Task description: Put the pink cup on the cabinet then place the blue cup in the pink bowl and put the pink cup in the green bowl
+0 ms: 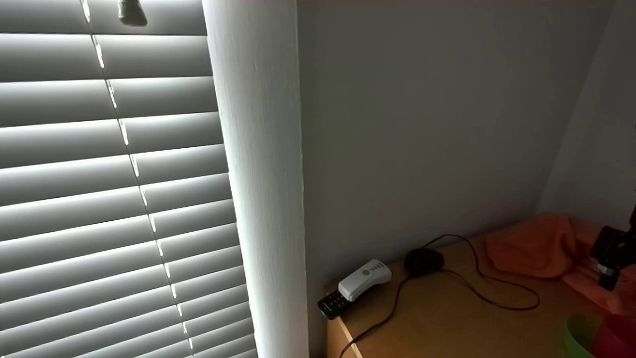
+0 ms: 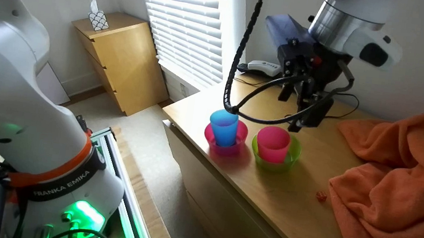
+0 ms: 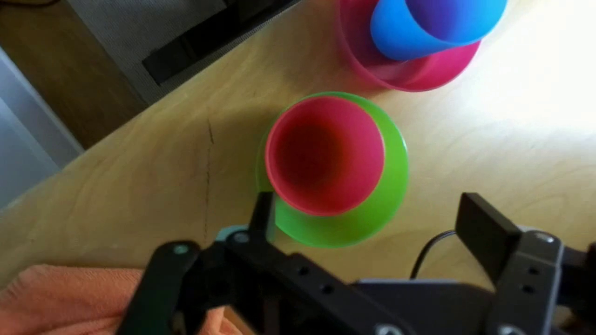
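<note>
The pink cup (image 2: 272, 144) stands inside the green bowl (image 2: 294, 155) on the wooden cabinet top. In the wrist view, the pink cup (image 3: 326, 156) sits off-centre in the green bowl (image 3: 344, 228). The blue cup (image 2: 223, 128) stands in the pink bowl (image 2: 242, 132) beside them; in the wrist view the blue cup (image 3: 396, 35) looks tilted against the pink bowl (image 3: 447, 70). My gripper (image 3: 368, 200) is open and empty, above and behind the green bowl. It also shows in both exterior views (image 2: 290, 110) (image 1: 607, 271). An exterior view cuts off the green bowl (image 1: 579, 338) and pink cup (image 1: 616, 338).
An orange towel (image 2: 409, 191) lies on the cabinet top, with a small red-orange object (image 2: 321, 196) beside it. A white handset (image 1: 365, 278), a black remote (image 1: 333, 303) and a black device (image 1: 423, 261) with a cable lie by the wall. The cabinet's front edge (image 2: 243, 191) faces the robot base.
</note>
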Robot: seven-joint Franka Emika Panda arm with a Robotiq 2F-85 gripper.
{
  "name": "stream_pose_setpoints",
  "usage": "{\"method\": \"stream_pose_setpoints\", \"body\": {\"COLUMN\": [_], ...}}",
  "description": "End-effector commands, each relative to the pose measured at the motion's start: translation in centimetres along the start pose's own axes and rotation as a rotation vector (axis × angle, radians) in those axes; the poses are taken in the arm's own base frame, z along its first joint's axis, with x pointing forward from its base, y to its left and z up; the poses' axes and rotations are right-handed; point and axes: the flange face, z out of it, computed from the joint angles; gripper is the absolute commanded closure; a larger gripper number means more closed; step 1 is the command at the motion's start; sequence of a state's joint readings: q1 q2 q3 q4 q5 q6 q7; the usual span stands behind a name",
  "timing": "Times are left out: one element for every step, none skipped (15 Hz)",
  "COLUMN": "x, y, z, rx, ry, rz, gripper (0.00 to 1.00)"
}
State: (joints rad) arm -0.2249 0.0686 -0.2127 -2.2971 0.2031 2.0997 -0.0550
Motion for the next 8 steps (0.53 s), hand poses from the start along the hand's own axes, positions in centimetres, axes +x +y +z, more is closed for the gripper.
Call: {"method": "stream_pose_setpoints", "body": {"x": [-2.6, -3.2, -3.7, -4.4, -5.1, -5.7, -6.1, -6.3], "y": [-2.1, -2.9, -3.6, -4.3, -4.9, -5.4, -5.8, -6.1], "z": [-1.9, -2.3, -2.8, -3.2, -3.6, -4.0, -4.3, -4.6], "rx": [-0.025, 0.004, 0.004, 0.013, 0.020, 0.016, -0.006, -0.021], "ry": [0.044, 0.027, 0.014, -0.014, -0.029, -0.027, -0.028, -0.031], "rz": [-0.188, -0.208, -0.228, -0.240, -0.267, -0.286, -0.297, -0.292], "gripper": [0.00, 0.00, 0.00, 0.00, 0.00, 0.00, 0.00, 0.00]}}
